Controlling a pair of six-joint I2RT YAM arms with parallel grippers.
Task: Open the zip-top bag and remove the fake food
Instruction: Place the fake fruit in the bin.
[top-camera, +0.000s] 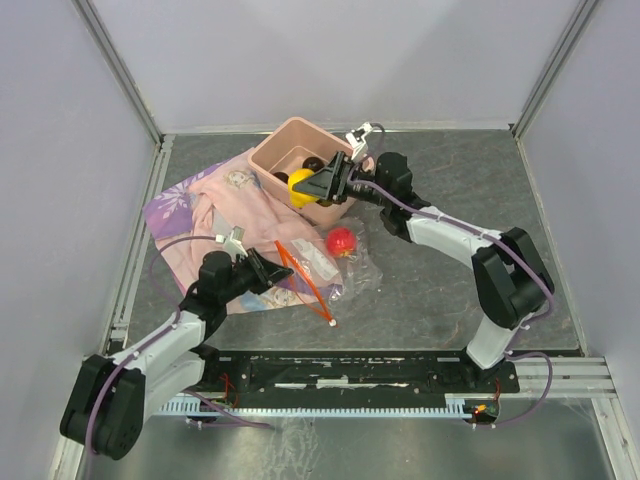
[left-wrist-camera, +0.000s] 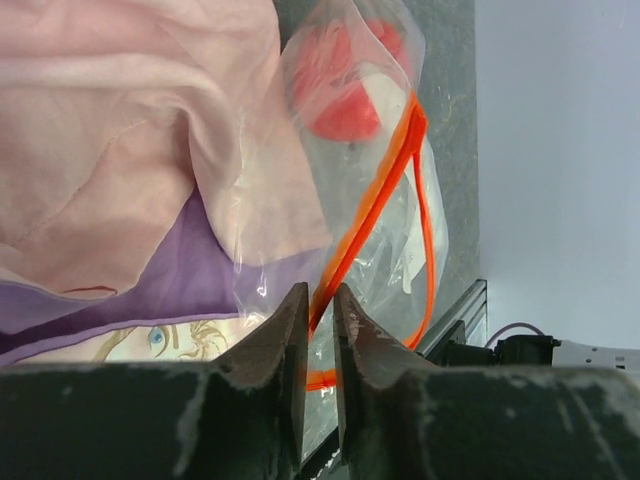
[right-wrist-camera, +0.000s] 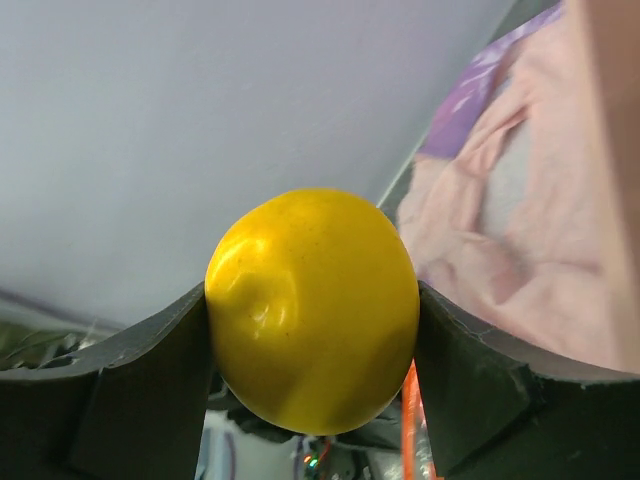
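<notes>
zip-top bag (top-camera: 325, 265) on worktop (top-camera: 450, 170), lapping cloth (top-camera: 200, 205), zip strands parted, 1 red fruit (top-camera: 341, 240) inside | left jaws clenched on orange zip strip (left-wrist-camera: 370, 215) | right jaws grasping yellow fruit (right-wrist-camera: 312, 310) at tub (top-camera: 262, 155) near rim | tub holds dark fake food pieces (top-camera: 312, 163)

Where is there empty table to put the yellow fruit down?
Bare table lies between the bag and the right arm, and in the far right corner beyond that arm. Crowded: tub, cloth and bag, bunched left of centre.
</notes>
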